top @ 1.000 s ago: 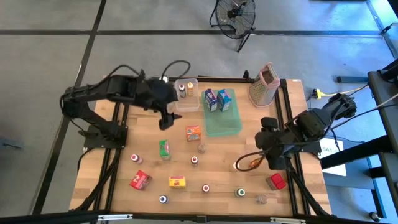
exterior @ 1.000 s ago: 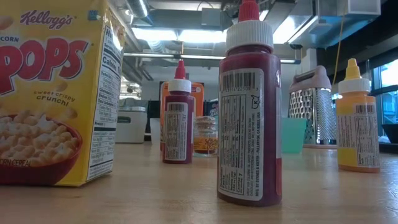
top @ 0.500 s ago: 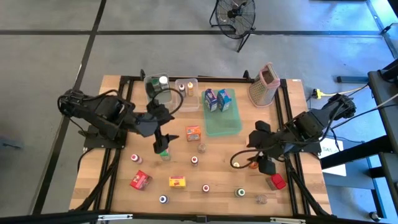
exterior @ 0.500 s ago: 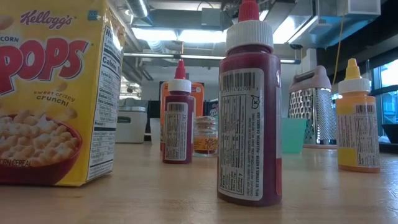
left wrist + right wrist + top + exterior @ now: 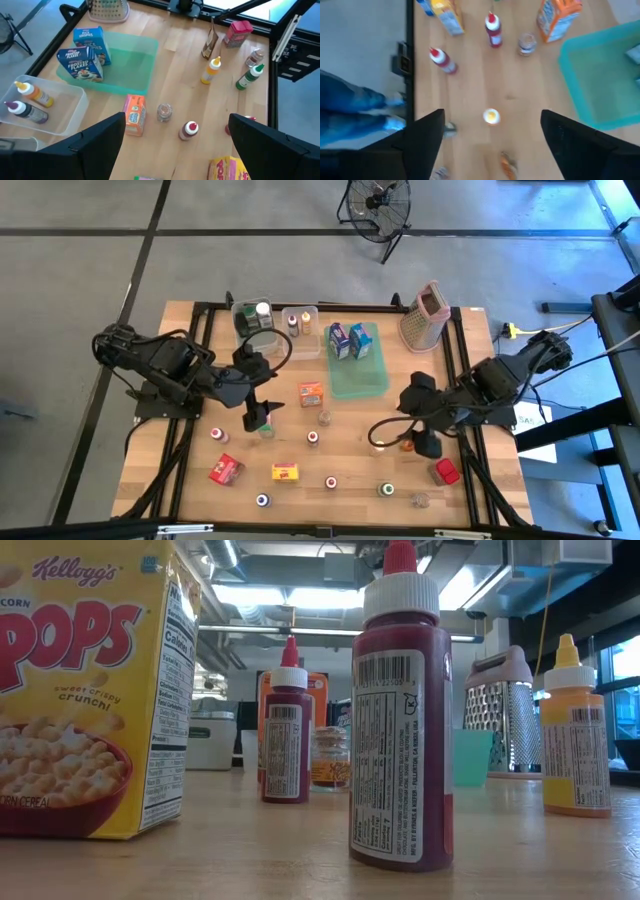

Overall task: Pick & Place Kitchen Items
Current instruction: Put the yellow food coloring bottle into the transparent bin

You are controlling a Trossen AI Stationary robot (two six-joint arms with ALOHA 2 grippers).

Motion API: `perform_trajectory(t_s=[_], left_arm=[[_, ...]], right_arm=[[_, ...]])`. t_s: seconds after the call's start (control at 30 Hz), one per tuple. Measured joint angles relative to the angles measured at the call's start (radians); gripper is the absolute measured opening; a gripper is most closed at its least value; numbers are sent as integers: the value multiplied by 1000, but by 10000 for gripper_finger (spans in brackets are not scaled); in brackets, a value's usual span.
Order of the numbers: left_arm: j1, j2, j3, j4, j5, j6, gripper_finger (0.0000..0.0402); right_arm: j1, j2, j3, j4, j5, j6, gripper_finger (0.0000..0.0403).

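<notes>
The left gripper [image 5: 258, 418], fingers spread wide and empty, is being held directly above the small green carton [image 5: 264, 420]; it is best lowered straight, fingers straddling the carton. The right gripper [image 5: 490, 150], open and empty, is being held over the yellow-capped bottle [image 5: 491, 116].

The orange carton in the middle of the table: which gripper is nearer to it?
Left. The left gripper hangs open just beside the orange carton, above a green carton. The right gripper, also open, is across the table near the right edge.
</notes>
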Motion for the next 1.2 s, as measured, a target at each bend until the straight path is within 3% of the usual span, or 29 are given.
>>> perform_trajectory(t_s=[0.33, 0.63, 0.87, 1.2], left_arm=[[9, 1, 0, 7, -10, -66, 349], [-6, 25, -1, -2, -23, -73, 349], [-6, 28, -1, -2, 5, -70, 349], [-6, 28, -1, -28, 75, -78, 349]], right_arm=[[-95, 0, 0, -83, -9, -100, 346], [-167, 1, 0, -89, -112, -256, 346], [-217, 1, 0, -93, -213, -260, 346], [-217, 1, 0, -103, -209, -261, 346]])
